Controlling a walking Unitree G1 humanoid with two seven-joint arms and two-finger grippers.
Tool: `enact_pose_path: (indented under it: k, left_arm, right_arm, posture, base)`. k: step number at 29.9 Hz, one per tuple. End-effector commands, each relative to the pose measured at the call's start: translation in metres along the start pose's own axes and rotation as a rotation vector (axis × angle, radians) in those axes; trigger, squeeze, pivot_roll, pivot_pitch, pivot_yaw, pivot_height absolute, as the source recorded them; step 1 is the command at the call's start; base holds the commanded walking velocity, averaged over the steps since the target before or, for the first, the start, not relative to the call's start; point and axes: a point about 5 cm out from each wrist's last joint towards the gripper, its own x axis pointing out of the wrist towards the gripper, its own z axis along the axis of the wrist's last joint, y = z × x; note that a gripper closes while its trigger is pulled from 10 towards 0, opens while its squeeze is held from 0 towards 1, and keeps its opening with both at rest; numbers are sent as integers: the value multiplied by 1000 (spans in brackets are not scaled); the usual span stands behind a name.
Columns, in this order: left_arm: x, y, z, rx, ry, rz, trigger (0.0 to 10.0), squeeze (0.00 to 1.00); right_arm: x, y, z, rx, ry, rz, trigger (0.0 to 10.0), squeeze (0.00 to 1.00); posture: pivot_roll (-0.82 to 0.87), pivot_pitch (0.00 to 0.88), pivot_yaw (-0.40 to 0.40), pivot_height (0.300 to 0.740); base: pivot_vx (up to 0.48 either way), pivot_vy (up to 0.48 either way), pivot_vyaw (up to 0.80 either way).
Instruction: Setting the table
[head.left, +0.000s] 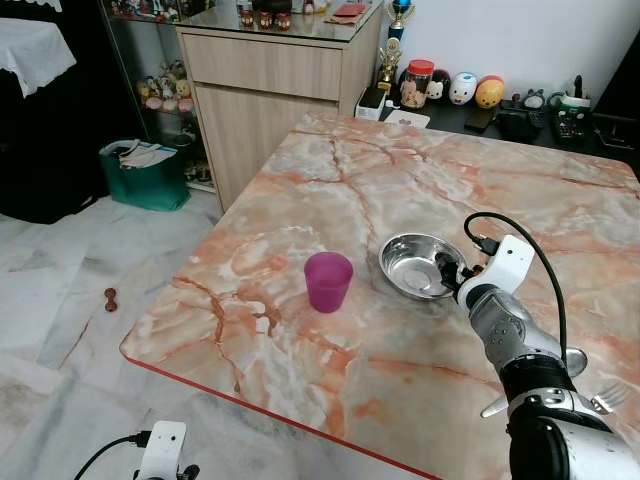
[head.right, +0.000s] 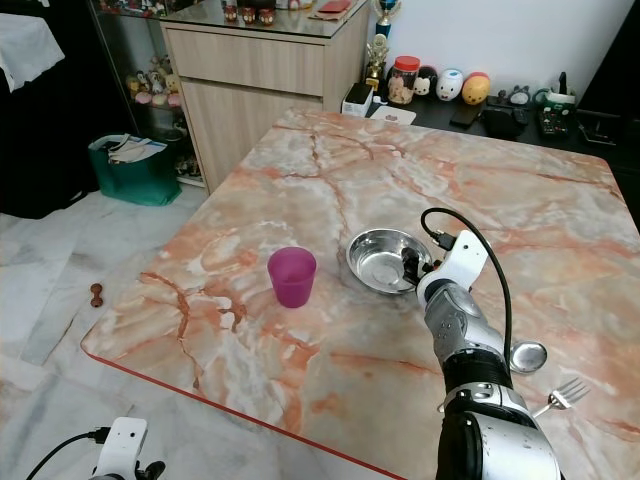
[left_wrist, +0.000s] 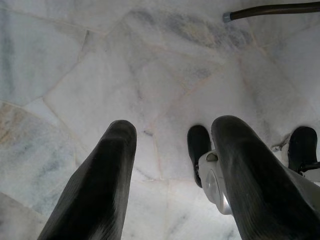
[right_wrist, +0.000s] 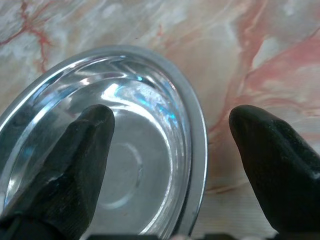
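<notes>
Left pincer (left_wrist: 170, 165): hangs over the floor (left_wrist: 100, 75), fingers apart.
Cup (head.left: 328, 281): upright on the table (head.left: 400, 180), left of the bowl.
Bowl (head.left: 418, 265): mid-table.
Right pincer (right_wrist: 170, 145): spread wide, straddling the bowl's rim.
Spoon (head.right: 527, 355), fork (head.right: 565, 395): near edge, right.

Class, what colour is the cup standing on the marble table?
The cup is purple-pink, clearest in the left eye view.

The right gripper (right_wrist: 170, 145) is holding its jaws apart astride the bowl (right_wrist: 145, 150) rim; bare surface (right_wrist: 260, 60) is lying beyond. A cup (head.left: 328, 281) is standing to the left of the bowl.
</notes>
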Motion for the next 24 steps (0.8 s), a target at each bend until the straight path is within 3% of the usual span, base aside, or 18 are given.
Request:
enact_pose_path:
  k: [1, 24]
  left_arm:
    - [0, -1, 0, 16, 13, -5, 10000, 0]
    - [0, 0, -1, 31, 15, -10, 10000, 0]
  right_arm:
    - [2, 4, 6, -8, 2, 15, 10000, 0]
    - [2, -7, -6, -28, 37, -6, 10000, 0]
  posture:
    - [56, 0, -38, 740]
    - [54, 0, -30, 740]
  base:
    - [0, 0, 0]
    - [0, 0, 0]
